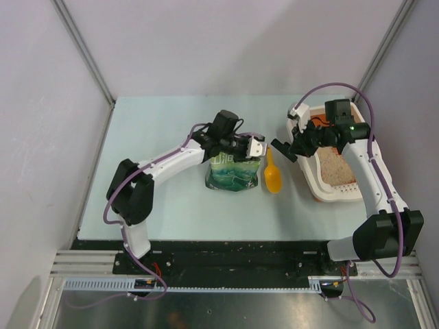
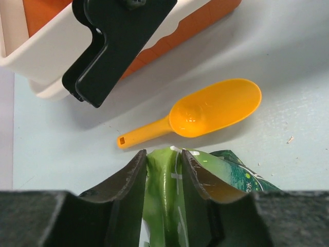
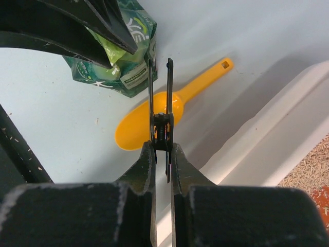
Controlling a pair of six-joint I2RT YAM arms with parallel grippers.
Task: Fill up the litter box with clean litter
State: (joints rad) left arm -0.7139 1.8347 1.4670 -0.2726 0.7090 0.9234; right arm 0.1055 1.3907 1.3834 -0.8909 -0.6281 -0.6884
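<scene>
The litter box (image 1: 311,184), white-rimmed and orange inside, lies at the right with clean litter (image 1: 336,168) in it. A strip of that litter (image 3: 313,170) shows past the box's rim (image 3: 267,139). At the table's middle a green bag (image 1: 232,177) stands upright. My left gripper (image 1: 255,147) is at its top. In the left wrist view that gripper (image 2: 163,157) has both fingers pressed on the bag's folded top (image 2: 164,190). My right gripper (image 3: 163,149) is shut on a thin black two-bladed tool (image 3: 160,92), held above the table just left of the box.
An orange scoop (image 1: 272,177) lies on the table between the bag and the litter box, its handle pointing away. The black tool (image 2: 115,46) hangs over the gap between the scoop and the box. Grey walls enclose the table on three sides.
</scene>
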